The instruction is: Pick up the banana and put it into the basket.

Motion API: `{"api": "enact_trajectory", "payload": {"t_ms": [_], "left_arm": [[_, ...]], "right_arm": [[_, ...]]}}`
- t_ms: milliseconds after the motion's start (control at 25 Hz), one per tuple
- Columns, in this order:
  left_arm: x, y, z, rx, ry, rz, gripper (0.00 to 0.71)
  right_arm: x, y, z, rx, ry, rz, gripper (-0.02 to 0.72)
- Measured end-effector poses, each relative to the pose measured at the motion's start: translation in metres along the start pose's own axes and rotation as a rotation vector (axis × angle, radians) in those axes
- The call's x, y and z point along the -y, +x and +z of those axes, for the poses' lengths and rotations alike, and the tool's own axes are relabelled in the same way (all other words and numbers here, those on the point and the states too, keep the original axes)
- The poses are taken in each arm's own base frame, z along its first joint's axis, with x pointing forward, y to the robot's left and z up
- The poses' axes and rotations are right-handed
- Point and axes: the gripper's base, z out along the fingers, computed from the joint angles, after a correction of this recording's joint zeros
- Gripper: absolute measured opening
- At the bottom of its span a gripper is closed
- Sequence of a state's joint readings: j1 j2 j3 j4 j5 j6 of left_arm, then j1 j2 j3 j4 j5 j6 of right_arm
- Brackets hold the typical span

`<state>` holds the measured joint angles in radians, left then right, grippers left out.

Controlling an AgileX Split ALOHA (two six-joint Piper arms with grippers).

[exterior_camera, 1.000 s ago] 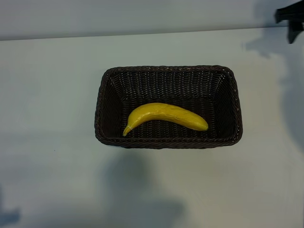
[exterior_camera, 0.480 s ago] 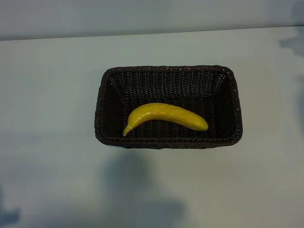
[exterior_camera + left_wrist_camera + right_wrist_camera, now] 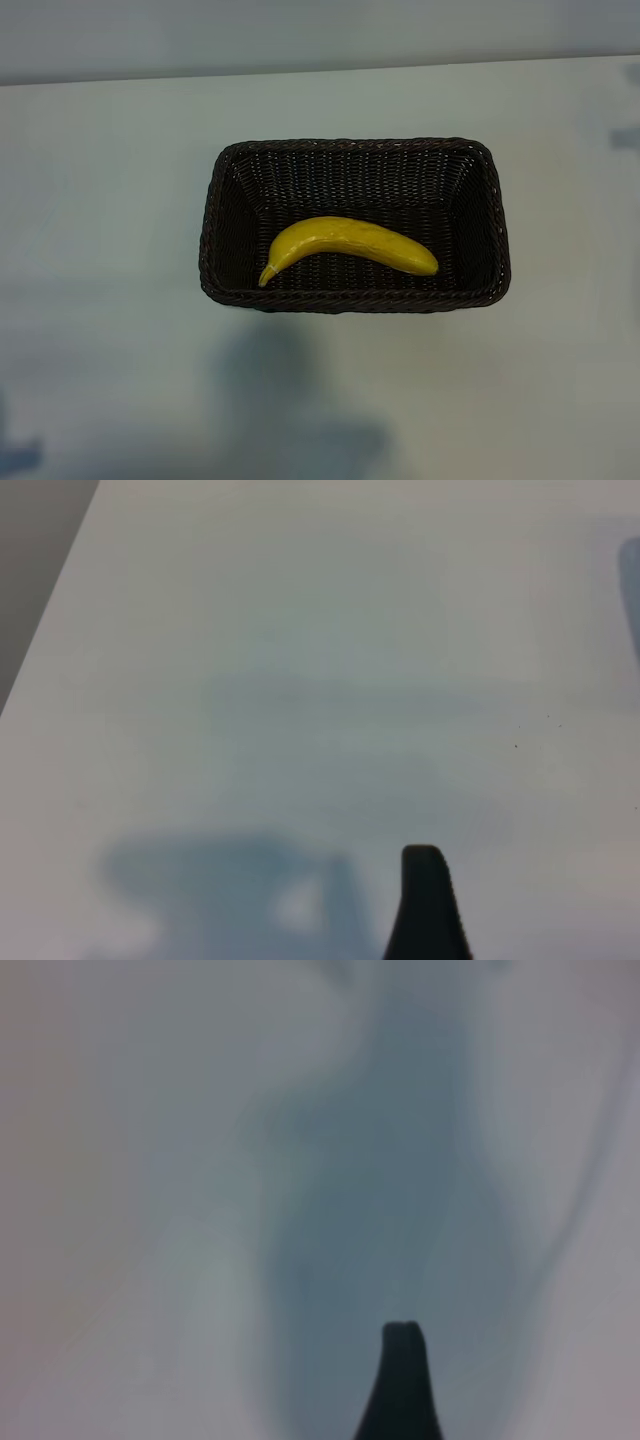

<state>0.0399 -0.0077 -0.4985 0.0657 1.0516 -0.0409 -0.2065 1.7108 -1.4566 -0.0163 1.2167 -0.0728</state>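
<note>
— So, what carries everything?

— Well, a pale worktop (image 3: 110, 200), its far edge running straight across the exterior view. Soft grey shadows lie on it toward the near edge.

— And the biggest thing on it?

— That's the basket (image 3: 212, 215), dark-brown wicker, rectangular with rounded corners, its long sides parallel to the far edge. It sits about midway between the left and right edges, a little nearer the far edge than the near one.

— Where's the banana?

— The banana (image 3: 345, 243) lies flat on the basket's floor, toward the near wall. Its pointed stem tip aims at the basket's near-left corner; the blunt end reaches toward the right wall. It curves with its hump toward the far wall.

— And the arms?

— Neither shows in the exterior view. The left gripper (image 3: 428, 905) appears only as one dark fingertip over bare worktop in its own wrist view; its jaws stand spread, holding nothing. The right gripper (image 3: 400, 1380) likewise shows one dark fingertip above shadowed worktop, jaws spread and empty.
</note>
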Motion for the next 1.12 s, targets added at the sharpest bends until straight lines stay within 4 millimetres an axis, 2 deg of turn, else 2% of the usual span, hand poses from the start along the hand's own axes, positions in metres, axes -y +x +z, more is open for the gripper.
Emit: {"api": "enact_trajectory", "payload": {"t_ms": [440, 560, 840, 1120], "left_arm": [[0.000, 0.000, 0.000, 0.000, 0.000, 0.004, 0.540], [0.000, 0.000, 0.000, 0.000, 0.000, 0.004, 0.540], [0.000, 0.000, 0.000, 0.000, 0.000, 0.003, 0.540], [0.000, 0.000, 0.000, 0.000, 0.000, 0.003, 0.540]], "right_arm": [[-0.010, 0.095, -0.074, 0.170, -0.025, -0.031, 0.584], [-0.013, 0.119, -0.086, 0.218, -0.034, -0.028, 0.584], [-0.018, 0.176, -0.085, 0.254, -0.034, -0.028, 0.584], [-0.022, 0.228, -0.059, 0.251, -0.036, -0.027, 0.584]]}}
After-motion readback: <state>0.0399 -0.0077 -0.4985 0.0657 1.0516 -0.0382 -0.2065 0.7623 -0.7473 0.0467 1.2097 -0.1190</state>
